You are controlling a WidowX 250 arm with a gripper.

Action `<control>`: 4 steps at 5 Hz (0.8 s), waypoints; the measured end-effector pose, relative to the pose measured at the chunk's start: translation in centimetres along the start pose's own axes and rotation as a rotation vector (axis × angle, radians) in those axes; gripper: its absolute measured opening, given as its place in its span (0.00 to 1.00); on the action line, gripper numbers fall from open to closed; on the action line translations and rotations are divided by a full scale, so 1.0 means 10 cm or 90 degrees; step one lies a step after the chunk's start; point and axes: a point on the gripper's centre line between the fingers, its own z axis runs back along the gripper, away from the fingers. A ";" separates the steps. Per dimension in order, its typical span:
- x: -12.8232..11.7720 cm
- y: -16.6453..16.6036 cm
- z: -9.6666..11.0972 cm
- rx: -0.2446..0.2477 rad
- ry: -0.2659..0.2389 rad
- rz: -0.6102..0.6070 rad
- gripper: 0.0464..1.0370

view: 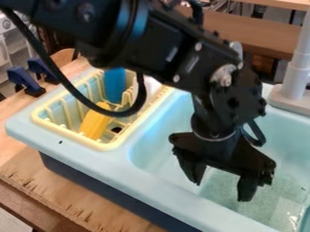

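Hanging over the sink, with tool spread and seemingly nothing pinched. Could clip the front rim if swung low, or snag the cable on the left-end rack, beside the yellow piece inside. More room mid-basin.

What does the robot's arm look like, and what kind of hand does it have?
The arm is black and chunky, with round silvery screws and a shiny bluish patch. A black cable loops beside it, like a thick noodle. Its hand is a black gripper with a wide top and two blocky fingers, and a thin, pale ring sits just above.
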 end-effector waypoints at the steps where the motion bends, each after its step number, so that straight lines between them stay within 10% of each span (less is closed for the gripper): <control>1: -0.06 -0.05 -0.11 -0.006 0.028 0.007 0.96; 4: -0.07 -0.35 -0.31 -0.008 0.125 0.058 0.96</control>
